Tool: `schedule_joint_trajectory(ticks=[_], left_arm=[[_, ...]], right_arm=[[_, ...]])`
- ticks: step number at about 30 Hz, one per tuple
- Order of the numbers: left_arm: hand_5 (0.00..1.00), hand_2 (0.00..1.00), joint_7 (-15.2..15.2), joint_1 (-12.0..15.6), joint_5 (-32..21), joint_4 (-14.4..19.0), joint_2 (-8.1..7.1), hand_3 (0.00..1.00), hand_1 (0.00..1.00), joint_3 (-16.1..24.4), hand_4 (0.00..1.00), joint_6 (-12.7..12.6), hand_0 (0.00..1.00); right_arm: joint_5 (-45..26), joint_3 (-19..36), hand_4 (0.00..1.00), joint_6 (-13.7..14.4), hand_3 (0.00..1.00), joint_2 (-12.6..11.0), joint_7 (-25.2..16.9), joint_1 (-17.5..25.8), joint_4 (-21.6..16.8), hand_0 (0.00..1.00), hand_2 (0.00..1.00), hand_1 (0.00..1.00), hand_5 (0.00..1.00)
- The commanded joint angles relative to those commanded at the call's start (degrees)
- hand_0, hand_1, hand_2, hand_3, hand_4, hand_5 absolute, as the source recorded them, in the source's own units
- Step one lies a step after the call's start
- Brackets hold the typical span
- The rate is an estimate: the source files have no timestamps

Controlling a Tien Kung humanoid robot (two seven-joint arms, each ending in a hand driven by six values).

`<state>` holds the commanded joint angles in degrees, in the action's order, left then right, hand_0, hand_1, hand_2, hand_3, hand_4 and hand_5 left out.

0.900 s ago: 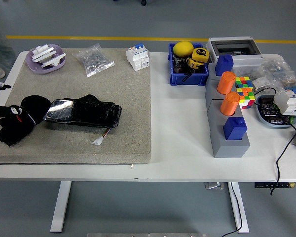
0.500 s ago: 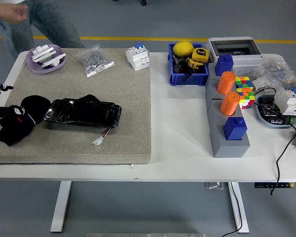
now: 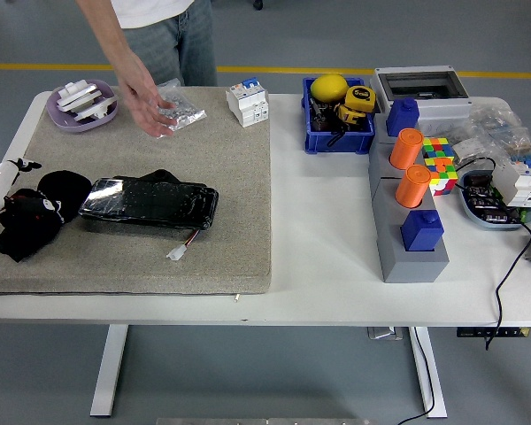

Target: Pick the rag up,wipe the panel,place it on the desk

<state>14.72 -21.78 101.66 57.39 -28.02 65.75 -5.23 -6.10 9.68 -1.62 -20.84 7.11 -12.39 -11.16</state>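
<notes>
While the left hand [image 3: 25, 228] sits at the mat's left edge, seemingly clamped on the black rag [image 3: 49, 208], pickup is under way; next, lift it onto the panel [image 3: 149, 204] alongside.

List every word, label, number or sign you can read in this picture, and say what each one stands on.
Nothing here reads clearly.
Yellow tape measure in the blue bin: a dark round label, print too small to read.
White circuit breaker on the mat: small markings, blurred.
White breakers at the right edge: markings too small.
Black panel: no text visible.
</notes>
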Motion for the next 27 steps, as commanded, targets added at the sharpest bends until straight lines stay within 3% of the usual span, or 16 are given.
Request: schedule_joint_trajectory(ticks=[3,4,9,10,15,16,21,22,27], left_arm=[[0.373,0.874,-0.30,-0.50,-0.65,-1.37,0.42,0.821,0.857,-0.61,0.998,-0.53,0.810],[0.364,0.857,-0.27,-0.64,-0.65,-1.66,0.56,0.818,0.824,-0.66,0.998,-0.63,0.707],[0.364,0.857,-0.56,-1.26,-1.22,-2.58,1.02,0.818,0.824,-1.26,0.998,-1.44,0.707],[0.345,0.832,-0.58,-1.34,-1.26,-2.69,1.05,0.780,0.751,-1.38,0.986,-1.49,0.539],[0.345,0.832,-0.70,-1.63,-1.59,-3.45,1.19,0.780,0.751,-1.90,0.986,-1.98,0.539],[0.272,0.812,-0.67,-1.68,-1.60,-3.63,1.21,0.719,0.653,-1.99,0.952,-1.97,0.451],[0.272,0.812,-0.24,-1.80,-1.49,-4.13,1.28,0.719,0.653,-2.58,0.952,-1.72,0.451],[0.184,0.786,-0.21,-1.82,-1.53,-4.18,1.31,0.657,0.518,-2.65,0.889,-1.78,0.387],[0.184,0.786,-0.25,-1.89,-1.63,-4.34,1.51,0.657,0.518,-3.33,0.889,-3.19,0.387]], right_arm=[[-0.06,-0.07,0.998,0.05,0.628,0.00,-0.07,-0.17,-0.01,0.714,0.640,0.522,0.556],[-0.05,-0.06,0.998,0.05,0.629,0.00,-0.08,-0.18,-0.02,0.712,0.640,0.522,0.555],[-0.27,-0.10,0.998,0.13,0.629,-0.04,-0.19,-0.19,0.03,0.712,0.640,0.522,0.555],[-0.41,-0.20,0.998,0.14,0.628,-0.05,-0.25,-0.20,0.05,0.713,0.640,0.523,0.555],[-1.72,-1.10,0.998,0.26,0.628,0.01,-0.82,-0.24,0.19,0.713,0.640,0.523,0.555],[-1.70,-1.08,0.998,0.31,0.627,0.01,-0.86,-0.26,0.21,0.712,0.640,0.524,0.555],[-1.99,-1.21,0.998,0.51,0.627,-0.03,-1.11,-0.34,0.28,0.712,0.640,0.524,0.555],[-1.88,-1.11,0.998,0.52,0.627,-0.05,-1.07,-0.37,0.27,0.712,0.639,0.523,0.555],[-1.39,-0.80,0.998,0.46,0.627,-0.12,-0.85,-0.43,0.22,0.712,0.639,0.523,0.555]])
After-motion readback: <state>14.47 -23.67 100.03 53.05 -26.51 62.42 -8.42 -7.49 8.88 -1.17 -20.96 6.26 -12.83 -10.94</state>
